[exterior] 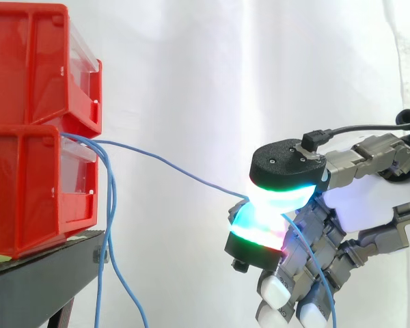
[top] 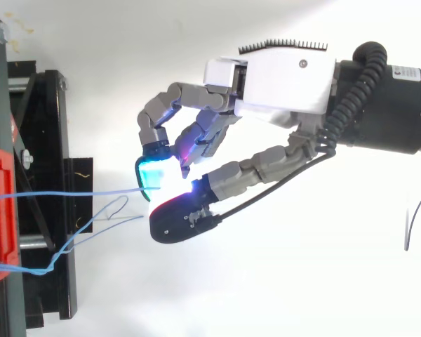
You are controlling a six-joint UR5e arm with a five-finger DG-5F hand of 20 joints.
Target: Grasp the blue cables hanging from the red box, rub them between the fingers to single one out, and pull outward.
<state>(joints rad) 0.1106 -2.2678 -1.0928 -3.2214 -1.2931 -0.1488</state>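
Two red bins are stacked on a black stand at the left. Thin blue cables come out from between the bins. One blue cable stretches rightward from the bins to my hand, where it is pinched between the glowing thumb pad and a finger pad. Its loose end trails down past the curled fingers. The other cables hang slack beside the stand. From above, the pinched cable runs nearly straight from the red bin to my hand, with another cable looping below it.
A white curtain fills the background. The black stand's frame lies under the cables at the left in the top view. Open space lies between the bins and my hand.
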